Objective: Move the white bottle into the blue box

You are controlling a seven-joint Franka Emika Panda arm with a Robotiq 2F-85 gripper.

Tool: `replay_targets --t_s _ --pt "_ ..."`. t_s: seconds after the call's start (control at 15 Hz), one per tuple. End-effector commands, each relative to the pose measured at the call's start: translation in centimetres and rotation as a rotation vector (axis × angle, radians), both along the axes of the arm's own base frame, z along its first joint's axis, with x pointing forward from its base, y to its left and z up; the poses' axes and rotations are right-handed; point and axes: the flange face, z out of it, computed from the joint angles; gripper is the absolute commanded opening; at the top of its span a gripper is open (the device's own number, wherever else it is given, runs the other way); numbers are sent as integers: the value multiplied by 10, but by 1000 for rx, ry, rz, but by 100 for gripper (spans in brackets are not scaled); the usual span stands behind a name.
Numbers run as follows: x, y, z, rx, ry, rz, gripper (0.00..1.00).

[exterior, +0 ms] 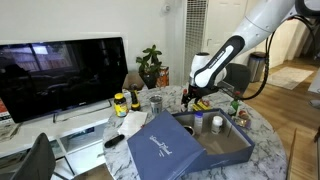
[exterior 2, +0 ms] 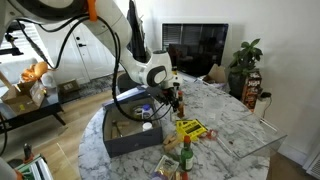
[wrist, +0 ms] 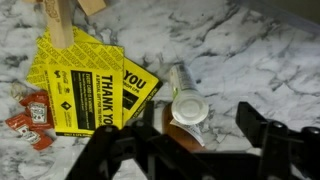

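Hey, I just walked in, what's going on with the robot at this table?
The robot arm's gripper hangs open over the marble table, holding nothing. The white bottle sits just below it, between its fingers, beside yellow thank-you leaflets. The blue box stands open nearby, its lid leaning against it. The bottle isn't in it yet.
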Motion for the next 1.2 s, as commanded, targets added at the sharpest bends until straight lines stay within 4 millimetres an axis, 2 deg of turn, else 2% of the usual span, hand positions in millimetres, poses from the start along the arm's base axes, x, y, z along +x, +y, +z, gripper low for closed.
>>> replay_targets --t_s 0.0,0.33,0.47,0.67,0.8,0.93,1.13 --pt "7 -1 -11 -3 31 -41 52" --pt "3 -3 -9 -1 57 -67 14" --pt "-3 1 4 6 62 -54 13" --pt "-42 -5 53 -5 51 -31 13" --pt "-58 -15 78 -23 4 -74 13" --pt "-83 -24 104 -40 19 -80 13" --pt "-122 -26 141 -61 -6 -23 13"
